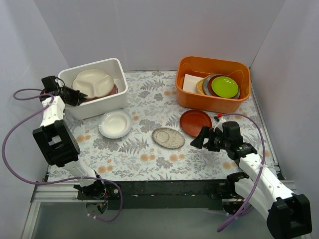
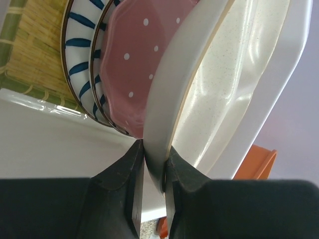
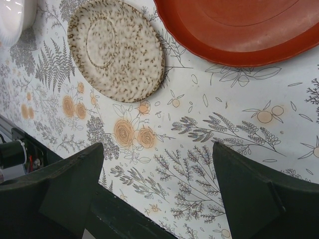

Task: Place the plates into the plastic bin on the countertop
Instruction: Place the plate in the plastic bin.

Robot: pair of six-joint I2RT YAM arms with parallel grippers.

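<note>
**Left jaws pinch cream plate at the bin; right stands wide over the counter**

Left gripper [image 2: 153, 149] first, right up against the lens: its two dark fingers are nearly together, clamped on the rim of the cream plate [image 2: 219, 89]. That's a firm pinch, rim between the pads. From above, the plate sits in the top of the bin [image 1: 99, 107] at the far left of the countertop [image 1: 149, 99], its divided face up.

Just behind the cream plate, the wrist view shows the pink plate [image 2: 134, 55] with white dots, then two striped plates [image 2: 79, 50], all packed close and leaning together. A straw-coloured mat [image 2: 30, 55] shows past them.

Over to the right gripper [image 3: 157, 154]: fingers spread wide, nothing between them, hanging above bare fern print. Ahead of it lie the red-brown plate [image 3: 244, 25] and the speckled plate [image 3: 117, 50], just beside each other on the counter, apart from the fingers. A white plate [image 1: 115, 124] rests on the counter just in front of the bin.

At far right stands the orange tub [image 1: 209, 102], a green plate [image 1: 224, 86] on top of the stack inside it.
</note>
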